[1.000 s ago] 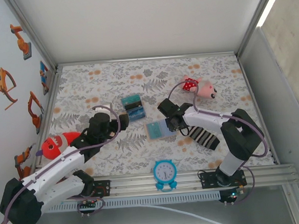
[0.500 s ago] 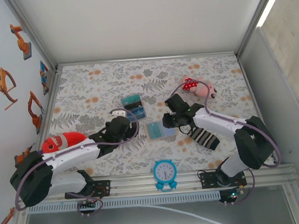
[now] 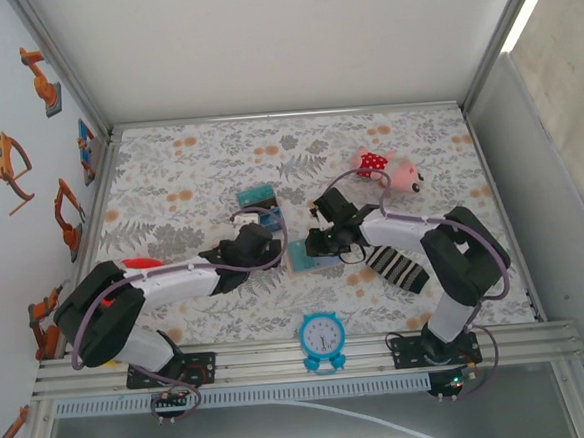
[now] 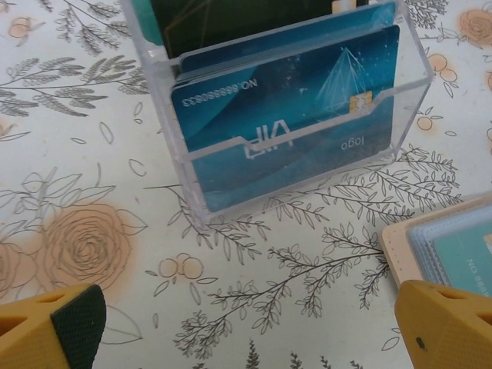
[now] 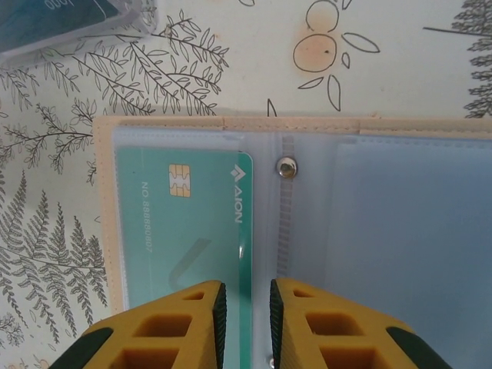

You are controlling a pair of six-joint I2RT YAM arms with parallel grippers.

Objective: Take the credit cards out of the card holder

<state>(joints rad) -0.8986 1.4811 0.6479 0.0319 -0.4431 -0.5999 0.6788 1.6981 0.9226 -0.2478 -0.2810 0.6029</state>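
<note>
Floral tabletop (image 3: pixel 168 167), tan card holder (image 3: pixel 305 258) lying open mid-frame from the top, clear box (image 3: pixel 255 195) just upper left of it. Teal card (image 5: pixel 181 231) sits in the holder's left-of-frame pocket, right pincer (image 5: pixel 247 296) narrow over its edge. Left pincer (image 4: pixel 254 330) wide.

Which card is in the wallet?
The teal card, under the clear sleeve of the wallet. The blue cards stand in the clear box.

Black-and-white arms (image 3: pixel 166 282), yellow fingers (image 5: pixel 177 330) with dark-green pads (image 4: pixel 78 323).
</note>
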